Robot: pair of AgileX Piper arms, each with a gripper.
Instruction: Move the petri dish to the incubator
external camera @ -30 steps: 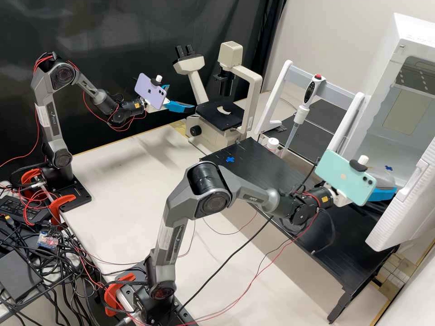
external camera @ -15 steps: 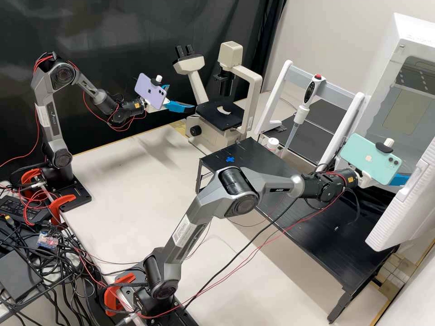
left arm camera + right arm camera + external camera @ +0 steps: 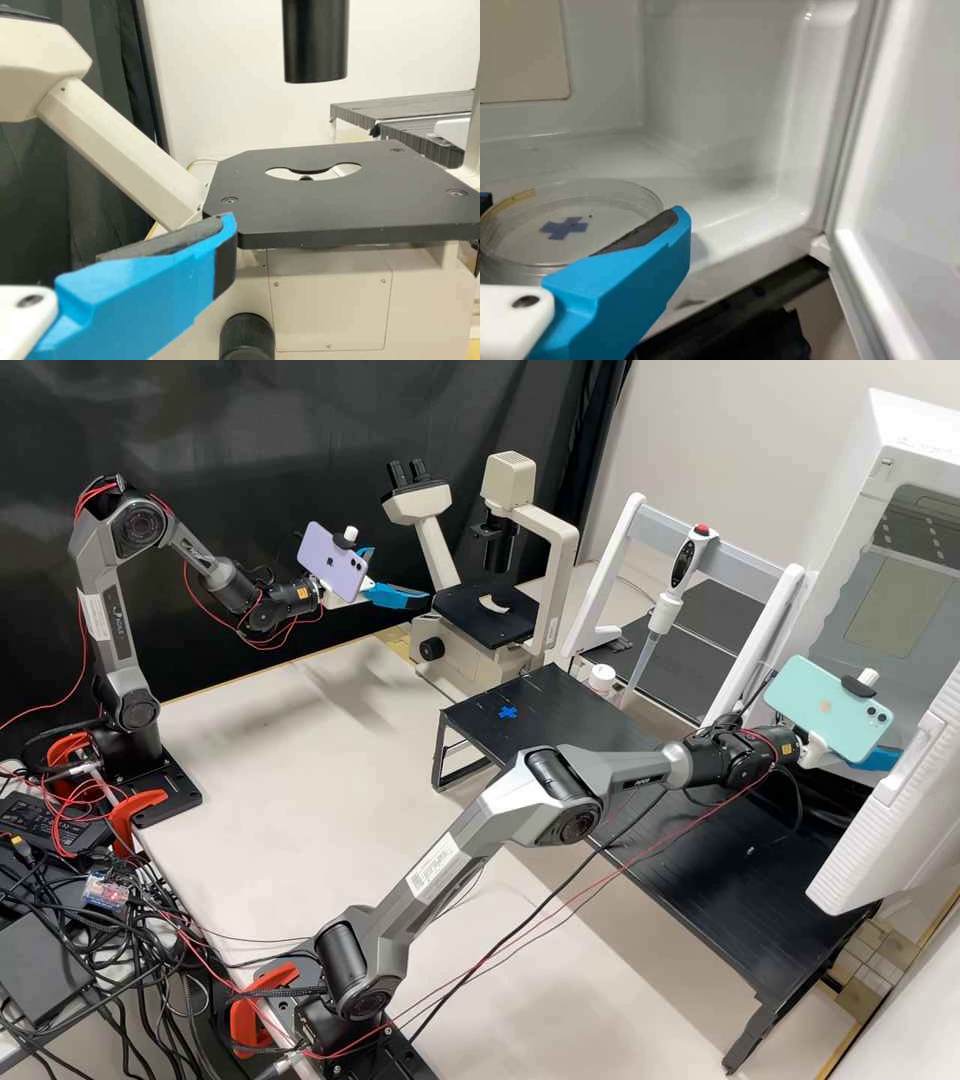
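From where I stand, the petri dish [image 3: 570, 206] is inside the white incubator [image 3: 900, 470], over its floor and above a blue cross [image 3: 564, 227] that shows through the clear plastic; an amber strip [image 3: 511, 199] runs along part of the rim. The right gripper [image 3: 880, 758] is in through the open front, beside the incubator door [image 3: 890, 800]; its fingers are parted by about the dish's width, one at either side, and seem closed on it, though how firmly I cannot tell.

The left gripper [image 3: 401, 575] hangs well apart from all that, just short of the microscope [image 3: 490, 610]; its blue fingers are spread wide and it has hold of nothing. Each arm carries a phone near its wrist, a purple phone [image 3: 333, 562] on the left, a mint phone [image 3: 828, 708] on the right.

A long black stand [image 3: 600, 745] reaches over the right part of the pale desk [image 3: 280, 760]; another blue cross [image 3: 508, 712] is stuck near the stand's end by the microscope, and a pipette [image 3: 662, 615] hangs upright from a white frame [image 3: 620, 565] behind; orange clamps [image 3: 135, 815] and tangled cables [image 3: 110, 950] crowd the desk's left edge.
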